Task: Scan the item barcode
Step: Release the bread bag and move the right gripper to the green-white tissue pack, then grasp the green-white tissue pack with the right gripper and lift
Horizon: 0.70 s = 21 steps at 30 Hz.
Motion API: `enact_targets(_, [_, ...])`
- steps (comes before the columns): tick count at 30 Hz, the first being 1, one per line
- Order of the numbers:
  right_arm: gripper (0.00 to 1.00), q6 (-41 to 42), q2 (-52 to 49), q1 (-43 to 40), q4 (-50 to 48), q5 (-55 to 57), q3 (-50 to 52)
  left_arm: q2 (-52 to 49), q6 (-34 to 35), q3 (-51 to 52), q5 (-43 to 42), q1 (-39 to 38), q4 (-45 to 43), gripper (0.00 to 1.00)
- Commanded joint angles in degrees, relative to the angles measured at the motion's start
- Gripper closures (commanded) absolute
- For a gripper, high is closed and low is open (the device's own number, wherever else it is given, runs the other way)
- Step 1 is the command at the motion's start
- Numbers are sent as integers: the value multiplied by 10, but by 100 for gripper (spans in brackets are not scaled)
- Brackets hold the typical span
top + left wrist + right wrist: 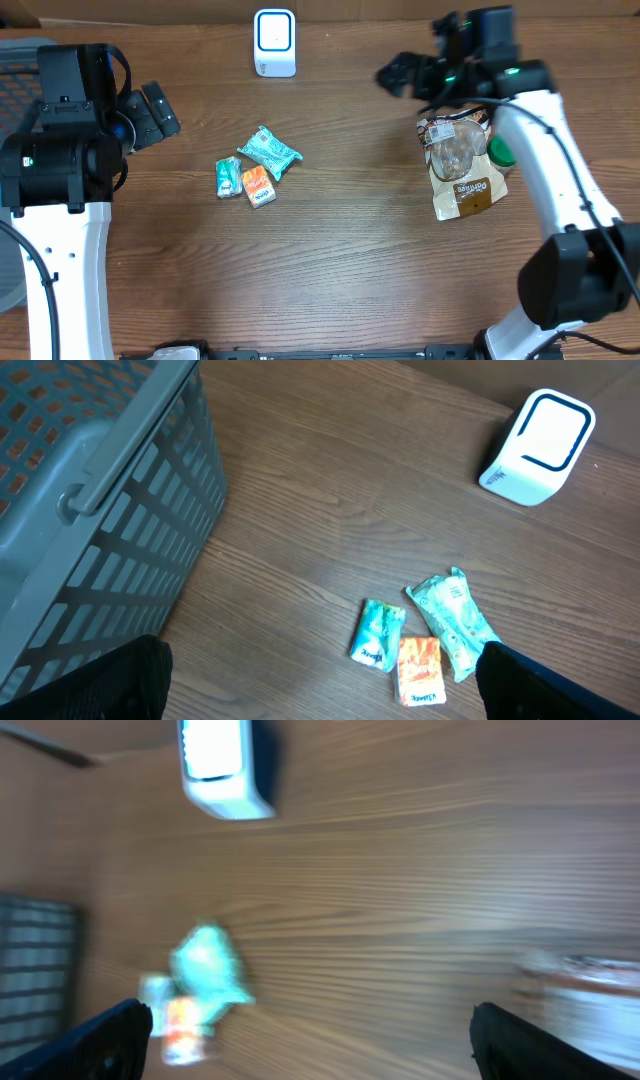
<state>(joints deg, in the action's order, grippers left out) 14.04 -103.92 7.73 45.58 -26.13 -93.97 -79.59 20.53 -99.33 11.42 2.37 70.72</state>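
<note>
Wide open and empty at the right gripper (393,76), hanging above the bare desk (350,270). Wide open and empty too at the left gripper (165,112), close by a grey mesh basket (90,500). Just beside the right gripper, back toward its own arm: a clear snack pouch (458,165) with a brown label, lying flat beside a green object (499,152). Well apart from that gripper, roughly midway to the left one: a teal packet (269,152), a small green packet (229,177) and an orange packet (258,186), bunched together, touching or nearly so. Between the two grippers, out at the far edge: the white barcode scanner (274,42), upright. Cannot tell which item comes next; probably one of the three packets, judging by the right wrist view aimed their way. Expect light, soft, crinkly film, slippery and quick to buckle. Best to pinch the teal packet across its narrow width near a sealed end, not the puffy middle, and keep the printed face clear for the scanner. No barcode legible from here.
</note>
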Motion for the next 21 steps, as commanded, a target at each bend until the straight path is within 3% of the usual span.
enact_targets(1, [3,228,-40,74,-23,-2,54,8,-13,-5,6,2,-2,0])
enact_targets(4, [28,333,-63,123,-49,34,80,8,-13,-5,6,2,-2,0])
enact_targets(7, [40,414,-87,168,-82,61,94,8,-13,-5,6,2,-2,0])
enact_targets(21, [39,473,-198,268,-278,82,94,8,-13,-5,6,2,-2,0])
